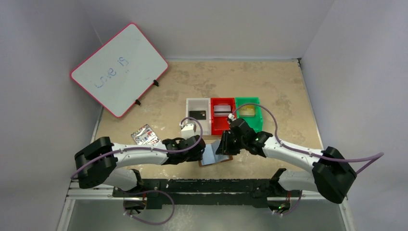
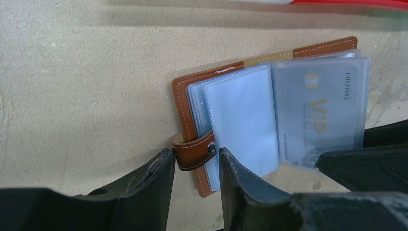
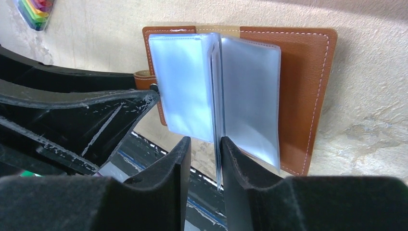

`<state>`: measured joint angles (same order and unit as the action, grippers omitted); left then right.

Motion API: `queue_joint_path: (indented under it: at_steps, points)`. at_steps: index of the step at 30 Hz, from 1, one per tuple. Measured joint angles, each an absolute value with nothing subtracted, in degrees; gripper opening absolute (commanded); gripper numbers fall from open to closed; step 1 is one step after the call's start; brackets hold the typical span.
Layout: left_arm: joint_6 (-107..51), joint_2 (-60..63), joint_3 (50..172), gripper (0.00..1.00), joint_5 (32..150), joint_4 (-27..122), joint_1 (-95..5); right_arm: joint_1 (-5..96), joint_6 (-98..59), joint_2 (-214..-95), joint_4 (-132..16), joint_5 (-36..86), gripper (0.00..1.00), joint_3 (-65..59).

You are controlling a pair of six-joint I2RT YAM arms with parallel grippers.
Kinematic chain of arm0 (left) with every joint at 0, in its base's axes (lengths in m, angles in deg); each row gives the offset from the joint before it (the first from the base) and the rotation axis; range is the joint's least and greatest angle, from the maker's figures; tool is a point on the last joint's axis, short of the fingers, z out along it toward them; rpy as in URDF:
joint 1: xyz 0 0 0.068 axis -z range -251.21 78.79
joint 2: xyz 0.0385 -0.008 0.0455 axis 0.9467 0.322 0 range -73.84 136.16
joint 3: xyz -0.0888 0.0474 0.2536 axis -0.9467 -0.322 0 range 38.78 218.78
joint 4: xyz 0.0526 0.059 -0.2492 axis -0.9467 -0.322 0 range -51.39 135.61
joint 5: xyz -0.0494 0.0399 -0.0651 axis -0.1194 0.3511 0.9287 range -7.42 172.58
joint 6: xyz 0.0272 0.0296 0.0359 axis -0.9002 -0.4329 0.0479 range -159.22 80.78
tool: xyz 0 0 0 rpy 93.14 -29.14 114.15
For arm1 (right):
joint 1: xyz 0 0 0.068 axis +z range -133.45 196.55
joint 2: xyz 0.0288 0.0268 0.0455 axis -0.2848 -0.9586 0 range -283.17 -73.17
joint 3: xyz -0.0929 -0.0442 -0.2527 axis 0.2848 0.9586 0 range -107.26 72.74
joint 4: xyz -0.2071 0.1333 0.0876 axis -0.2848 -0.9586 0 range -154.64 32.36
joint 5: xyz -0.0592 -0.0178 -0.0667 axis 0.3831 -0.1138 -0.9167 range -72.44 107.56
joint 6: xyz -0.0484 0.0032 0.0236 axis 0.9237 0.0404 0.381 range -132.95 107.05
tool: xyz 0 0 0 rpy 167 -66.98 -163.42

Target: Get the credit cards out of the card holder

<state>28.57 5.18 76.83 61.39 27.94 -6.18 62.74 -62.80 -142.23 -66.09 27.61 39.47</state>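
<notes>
1. Top view: left end effector (image 1: 204, 154) and right end effector (image 1: 224, 148) meet at the open card holder (image 1: 215, 158), near the table (image 1: 288, 96) front; three bins (image 1: 223, 126) hold one credit card (image 1: 197, 114) each.
2. Left wrist: jaws narrowed onto the snap tab (image 2: 195, 151), seemingly anchoring the holder; a VIP card (image 2: 312, 115) sits sleeved.
3. Right wrist: jaws narrow around a clear sleeve (image 3: 216, 115); grip uncertain.

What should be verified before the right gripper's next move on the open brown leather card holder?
1. Brown leather card holder lies open: ok.
2. Left gripper part open around its snap tab: ok.
3. Right gripper straddles a clear plastic sleeve, jaws apart: ok.
4. Grey gold-lettered VIP credit card removed: not ok, it sits in a sleeve.
5. That card is in the straddled sleeve: cannot tell.
</notes>
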Motion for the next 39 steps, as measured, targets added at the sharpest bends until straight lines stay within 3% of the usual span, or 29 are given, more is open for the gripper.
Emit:
queue_joint_path:
  at_steps: [5, 9, 13, 23, 39]
  points:
    - [28.59, 5.18, 76.83, 0.38, 61.39, 27.96, -6.18, 62.74, -62.76, -143.00, -66.15, 27.58, 0.34, 39.47]
    - [28.59, 5.18, 76.83, 0.38, 61.39, 28.00, -6.18, 62.78, -62.93, -141.49, -66.79, 27.10, 0.44, 39.47]
    - [28.59, 5.38, 76.83, 0.38, 61.48, 28.31, -6.18, 62.78, -63.74, -136.92, -68.25, 24.24, 0.47, 39.47]
    - [28.55, 5.55, 76.85, 0.38, 61.56, 28.18, -6.18, 62.78, -65.60, -140.02, -75.42, 15.43, 0.44, 38.24]
    - [28.57, 5.55, 76.85, 0.38, 61.59, 28.18, -6.18, 62.78, -67.45, -141.84, -72.89, 14.45, 0.40, 39.12]
